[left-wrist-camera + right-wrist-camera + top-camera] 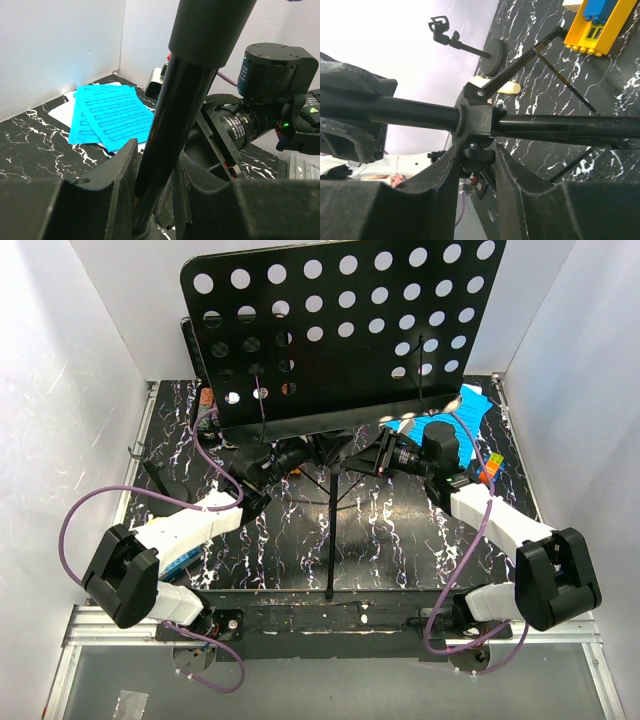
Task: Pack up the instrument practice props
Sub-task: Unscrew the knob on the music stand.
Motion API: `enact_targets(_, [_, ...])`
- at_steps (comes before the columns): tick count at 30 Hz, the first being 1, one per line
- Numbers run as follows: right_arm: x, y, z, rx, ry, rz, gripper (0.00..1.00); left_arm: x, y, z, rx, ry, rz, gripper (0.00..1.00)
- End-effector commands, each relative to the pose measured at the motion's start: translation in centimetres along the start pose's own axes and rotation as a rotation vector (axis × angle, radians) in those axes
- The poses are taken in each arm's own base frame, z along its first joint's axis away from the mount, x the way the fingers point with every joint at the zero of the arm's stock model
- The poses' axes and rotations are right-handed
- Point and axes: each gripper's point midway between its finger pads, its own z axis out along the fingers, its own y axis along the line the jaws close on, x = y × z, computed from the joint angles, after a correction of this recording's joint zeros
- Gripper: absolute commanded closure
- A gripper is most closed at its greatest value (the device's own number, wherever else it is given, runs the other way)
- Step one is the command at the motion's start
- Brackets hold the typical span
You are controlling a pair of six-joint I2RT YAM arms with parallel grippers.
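The black music stand (340, 320) stands mid-table, its hole-punched desk high and a tripod leg (330, 540) reaching toward me. My left gripper (262, 468) is shut on the stand's pole (170, 125), with a finger on each side in the left wrist view (155, 150). My right gripper (385, 455) comes in from the right; its fingers (476, 150) close round the knob (477, 157) under the pole's collar. Blue sheet-music pages (112, 115) lie flat at the back right (465, 405). The cream microphone (502, 87) lies by the small black mic stand (495, 50).
Yellow and blue toy blocks (595, 25) sit on the marbled black table (390, 540), with a coloured cube (490, 468) beside my right arm. White walls close in on the left, back and right. The desk hides much of the table's rear.
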Motion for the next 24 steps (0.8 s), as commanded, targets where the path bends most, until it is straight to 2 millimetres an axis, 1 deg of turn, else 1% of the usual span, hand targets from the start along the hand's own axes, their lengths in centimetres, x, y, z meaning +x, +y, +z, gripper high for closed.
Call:
enact_targets(1, [-1.0,2.1,0.0,0.024,-0.049,-0.224,0.99,6.9,-0.6,-0.9,-0.044,0.243,-0.22,1.0])
enact_targets(3, [-0.6,1.6,0.1,0.084,-0.072,-0.348,0.99,7.0,-0.3,-0.9,-0.064,0.251,-0.228,1.0])
enact_targets(7, [-0.7,1.0,0.3,0.172,-0.146,-0.555,0.99,6.8,0.0,-0.8,-0.089,0.247,-0.243,1.0])
enact_targets(9, [-1.2,0.9,0.3,0.225,-0.181,-0.696,0.99,6.9,0.2,-0.8,-0.097,0.246,-0.247,1.0])
enact_targets(13, [-2.1,0.6,0.5,0.332,-0.224,-0.896,0.99,6.9,0.2,-0.6,-0.099,0.251,-0.251,1.0])
enact_targets(15, [-2.9,0.3,0.2,0.415,-0.262,-0.992,0.99,7.2,0.2,-0.6,-0.101,0.257,-0.258,1.0])
enact_targets(18, [-3.3,0.4,-0.1,0.493,-0.292,-1.139,0.99,7.5,0.2,-0.6,-0.097,0.264,-0.263,1.0])
enact_targets(21, [-3.2,0.5,-0.4,0.546,-0.31,-1.253,0.99,7.7,0.2,-0.7,-0.096,0.265,-0.263,1.0])
enact_targets(24, [-2.2,0.1,-0.2,0.569,-0.296,-1.332,0.99,7.7,0.2,-0.7,-0.094,0.261,-0.264,1.0])
